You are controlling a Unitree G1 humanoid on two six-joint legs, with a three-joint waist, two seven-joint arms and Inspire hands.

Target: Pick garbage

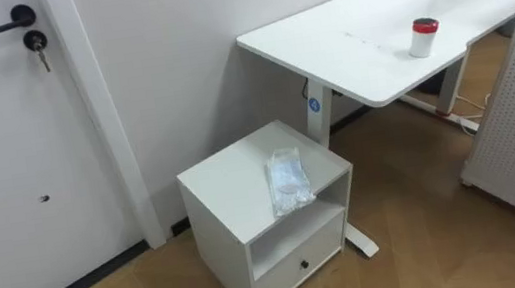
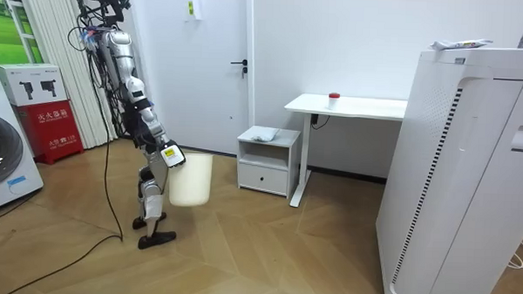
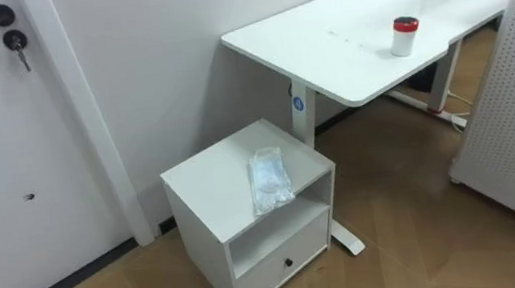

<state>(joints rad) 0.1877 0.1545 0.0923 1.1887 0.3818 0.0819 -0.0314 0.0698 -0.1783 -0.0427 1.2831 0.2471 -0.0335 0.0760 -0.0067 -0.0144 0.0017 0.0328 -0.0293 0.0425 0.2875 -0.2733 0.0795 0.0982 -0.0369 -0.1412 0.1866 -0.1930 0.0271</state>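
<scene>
One plastic wrapper point(image 1: 289, 182) lies at the cabinet's point(image 1: 228, 183) front edge, perhaps overhanging.

cabinet point(image 1: 228, 183) white | desk point(image 1: 353, 35) white | bag point(image 1: 289, 180) clear | cup point(image 1: 423, 40) white, red lid | floor point(image 1: 421, 232) brown

The garbage before me is a flat, see-through plastic packet point(image 1: 289, 182), crumpled, with something pale inside. It lies on top of the small white cabinet point(image 1: 233, 183), towards the front right corner, its long side running front to back and its near end reaching the front edge above the open shelf. In the room view, my white waste bin point(image 2: 191, 179) is upright beside my legs, well apart from the cabinet.
</scene>
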